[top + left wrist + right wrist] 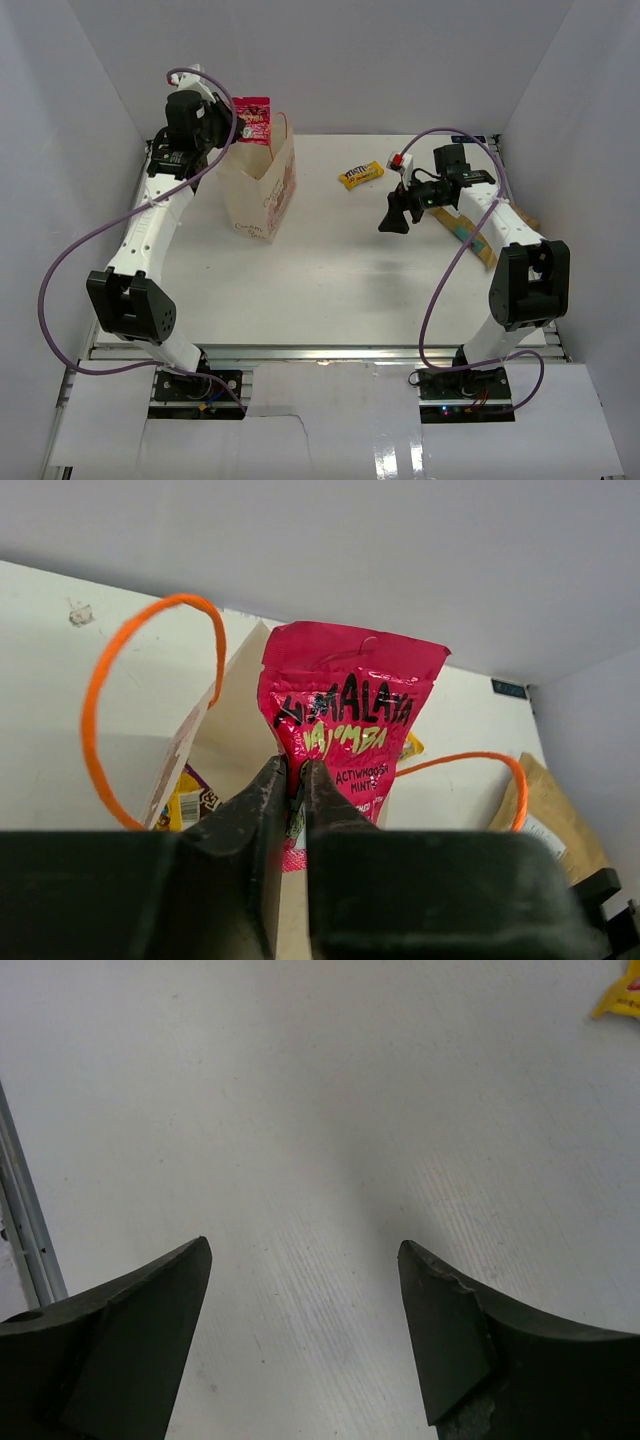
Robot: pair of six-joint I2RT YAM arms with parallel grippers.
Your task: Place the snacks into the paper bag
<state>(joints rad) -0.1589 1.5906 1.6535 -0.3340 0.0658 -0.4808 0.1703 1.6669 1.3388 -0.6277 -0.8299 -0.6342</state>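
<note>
Backdrop: white-walled booth, white table.
Overhead, bag: cream paper bag upright at the far left of the table, mouth open upward.
Overhead, left gripper: left gripper just above the bag's far rim, pinched on a pink-red packet that stands over the mouth, not inside.
Overhead, yellow packet: yellow packet flat on the table between bag and right gripper, apart from both.
Overhead, right gripper: right gripper over the table right of centre, fingers spread, holding nothing.
Overhead, pouch: tan-brown pouch lying under the right arm near the right edge.
Left wrist, grip: jaws clamped tight on the lower edge of the pink-red packet, upright, print reads "Himalaya".
Left wrist, bag: orange handles either side, opening below; brown-and-yellow wrapper looks to be inside.
Right wrist, grip: jaws wide apart, only bare table between.
Right wrist, edges: yellow packet corner top right; metal rail at left.
</note>
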